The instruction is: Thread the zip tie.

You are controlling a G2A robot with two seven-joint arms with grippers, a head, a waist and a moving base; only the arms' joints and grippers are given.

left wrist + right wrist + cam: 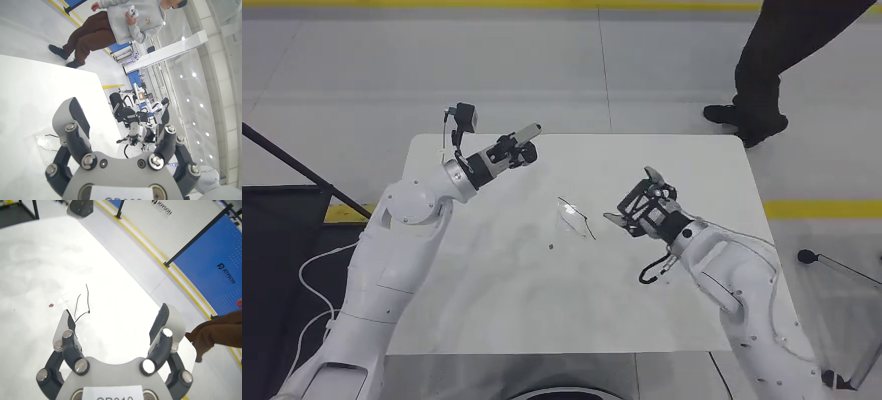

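Note:
A thin black zip tie [575, 218] lies bent on the white table [492, 300] near its middle, and nothing holds it. In the right wrist view the zip tie [88, 300] rests just beyond one fingertip, its small head at the bend. My right gripper [632, 200] hovers open a little to the right of the tie, with nothing between its fingers [160, 321]. My left gripper [531, 142] is open and empty over the table's far left part, well away from the tie. From the left wrist the zip tie [49, 135] shows faintly past one finger [79, 113].
A small brown speck [552, 244] lies on the table just in front of the tie. The table's far edge [642, 136] runs close behind the left gripper. Bare table surface spreads toward the near edge.

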